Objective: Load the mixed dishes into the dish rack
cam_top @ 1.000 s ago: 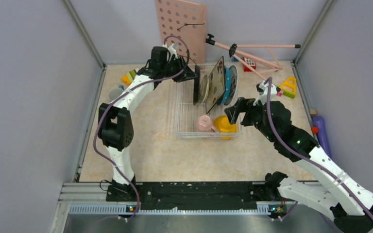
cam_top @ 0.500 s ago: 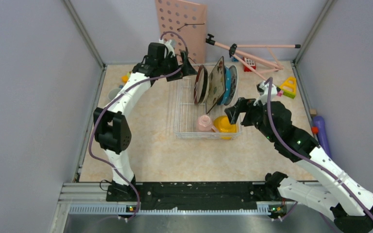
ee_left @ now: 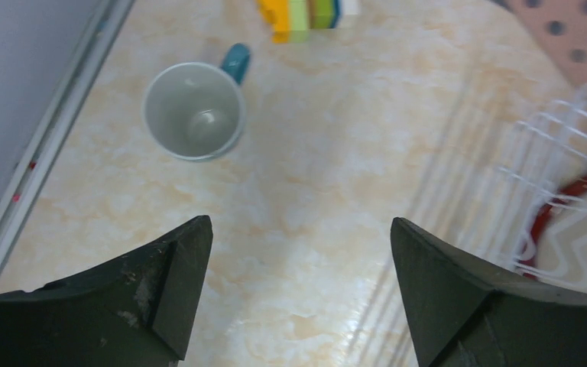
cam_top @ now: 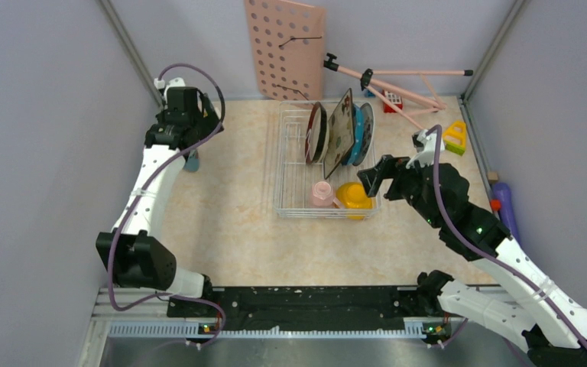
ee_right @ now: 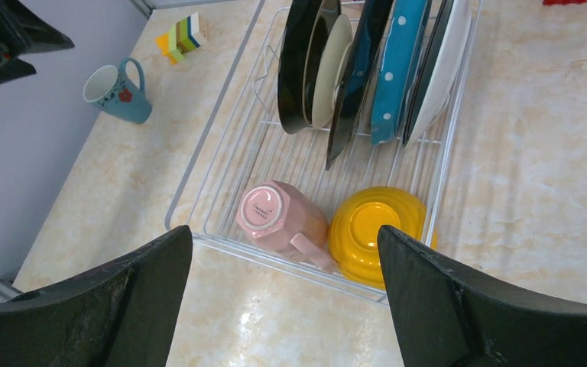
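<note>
Beige tabletop [cam_top: 229, 229]; left gripper [ee_left: 299, 229] near teal mug [ee_left: 193, 111], right gripper [ee_right: 284, 233] by dish rack [cam_top: 294, 164], both gaping empty.

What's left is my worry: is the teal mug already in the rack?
No, the teal mug stands on the table left of the rack.

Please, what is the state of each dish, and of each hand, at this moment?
Teal mug: upright on table, outside dish rack.
Pink mug: in rack, base up.
Yellow bowl: in rack, upside down.
Brown-rimmed plate: on edge in rack.
Square flowered plate: on edge in rack.
Teal dotted plate: on edge in rack.
White plate: on edge in rack.
Left hand: open, empty.
Right hand: open, empty.
</note>
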Motion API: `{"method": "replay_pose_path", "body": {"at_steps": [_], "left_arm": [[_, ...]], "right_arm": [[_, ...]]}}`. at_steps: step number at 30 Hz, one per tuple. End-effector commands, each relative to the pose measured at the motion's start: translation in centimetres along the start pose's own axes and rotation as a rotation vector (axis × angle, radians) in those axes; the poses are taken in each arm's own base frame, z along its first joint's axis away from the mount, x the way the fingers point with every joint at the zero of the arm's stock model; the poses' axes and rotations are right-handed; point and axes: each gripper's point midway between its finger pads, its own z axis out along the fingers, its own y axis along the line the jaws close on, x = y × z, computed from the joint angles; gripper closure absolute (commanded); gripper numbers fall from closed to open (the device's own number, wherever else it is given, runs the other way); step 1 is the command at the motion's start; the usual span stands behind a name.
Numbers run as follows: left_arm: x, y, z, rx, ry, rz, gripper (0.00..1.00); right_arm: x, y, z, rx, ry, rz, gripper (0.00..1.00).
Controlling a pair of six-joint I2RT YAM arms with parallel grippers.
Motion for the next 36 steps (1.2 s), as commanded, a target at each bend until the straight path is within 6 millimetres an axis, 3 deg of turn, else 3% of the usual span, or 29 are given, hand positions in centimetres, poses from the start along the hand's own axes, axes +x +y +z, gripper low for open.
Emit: {"method": "replay_pose_path", "body": {"at_steps": [1, 4, 10, 17, 21, 24, 27, 33, 36], "left_arm": [[2.0, 5.3, 2.8, -0.227, 0.042, 0.0, 0.13], [2.9, 6.6, 5.1, -0.279, 0.068, 0.014, 0.2], [4.3, 6.7, 9.4, -0.279, 0.108, 0.055, 0.24], [5.7, 6.6, 12.4, -0.29, 0.179, 0.114, 0.24], [5.6, 8.1, 13.4, -0.33, 0.181, 0.107, 0.23], [5.8, 7.8, 13.5, -0.311, 0.199, 0.103, 0.23], [6.1, 6.7, 12.4, -0.268, 0.249, 0.077, 0.24], [4.2, 6.5, 9.6, -0.249, 0.178, 0.061, 0.25], [2.8, 6.5, 9.4, -0.247, 0.11, 0.067, 0.25]], "right_arm": [[-1.5, 0.7, -0.4, -0.031, -0.037, 0.014, 0.11], [-1.4, 0.5, -0.7, -0.025, -0.035, 0.01, 0.11], [-1.7, 0.2, -1.0, -0.013, -0.043, 0.001, 0.11], [-2.0, 0.4, -0.7, -0.011, -0.042, -0.007, 0.11], [-1.8, 0.4, -0.4, -0.008, -0.034, -0.008, 0.11], [-1.9, 0.5, -0.3, -0.008, -0.036, -0.008, 0.11], [-2.0, 0.5, -0.1, -0.004, -0.036, -0.008, 0.11], [-1.9, 1.0, 0.5, -0.017, -0.027, -0.008, 0.11], [-2.3, 1.2, 0.5, -0.019, -0.027, -0.013, 0.11]]}}
